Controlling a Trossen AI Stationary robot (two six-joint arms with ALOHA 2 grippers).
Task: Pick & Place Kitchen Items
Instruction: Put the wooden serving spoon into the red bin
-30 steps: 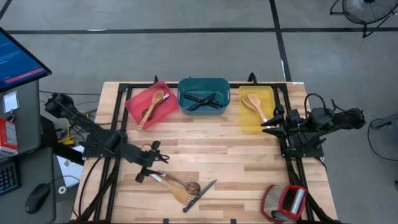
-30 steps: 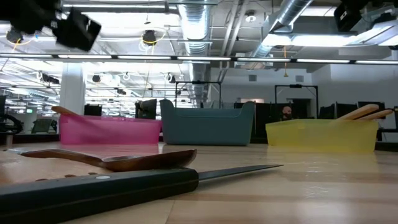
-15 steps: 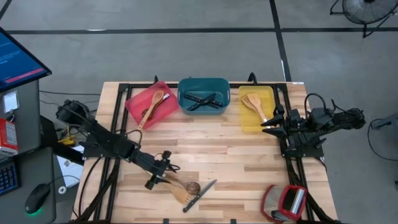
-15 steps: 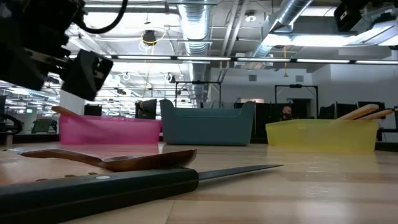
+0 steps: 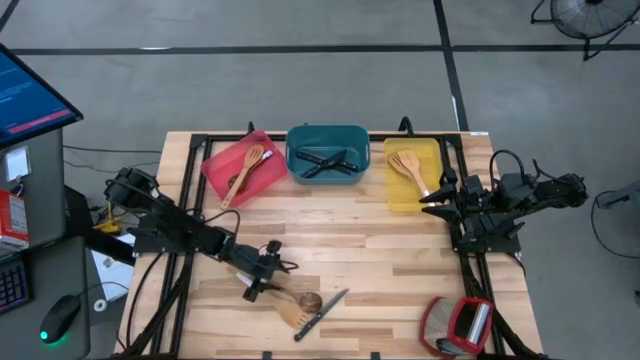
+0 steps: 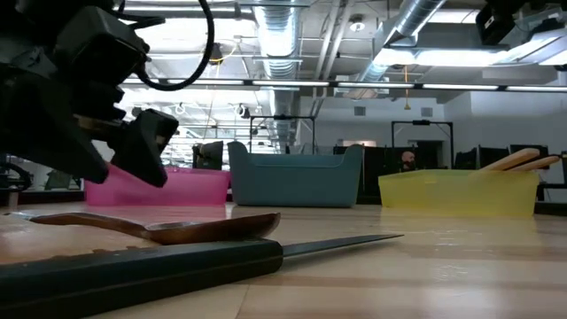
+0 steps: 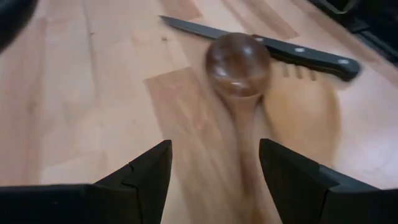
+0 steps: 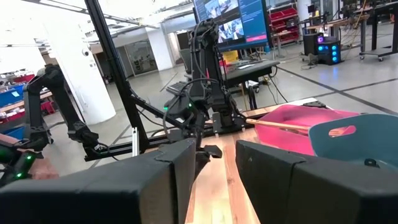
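Note:
A dark wooden spoon (image 7: 238, 62), a light slotted spatula (image 7: 305, 109) and a black-handled knife (image 7: 280, 50) lie together on the table near its front edge. They also show in the high view, the spoon's bowl (image 5: 312, 301) beside the knife (image 5: 322, 312). My left gripper (image 7: 214, 168) is open, low over the spoon's handle, one finger on each side and not touching it. My right gripper (image 5: 432, 200) is open and empty at the table's right edge, beside the yellow tray (image 5: 413, 185).
A red tray (image 5: 243, 165) with a wooden spatula, a teal tray (image 5: 327, 153) with dark knives and the yellow tray with wooden utensils stand along the far edge. A red-and-silver object (image 5: 457, 325) sits at the front right corner.
My left gripper has gone toward the table's right edge and down toward the spoon, spatula and knife, and now stands low over the spoon's handle. The utensils have not moved.

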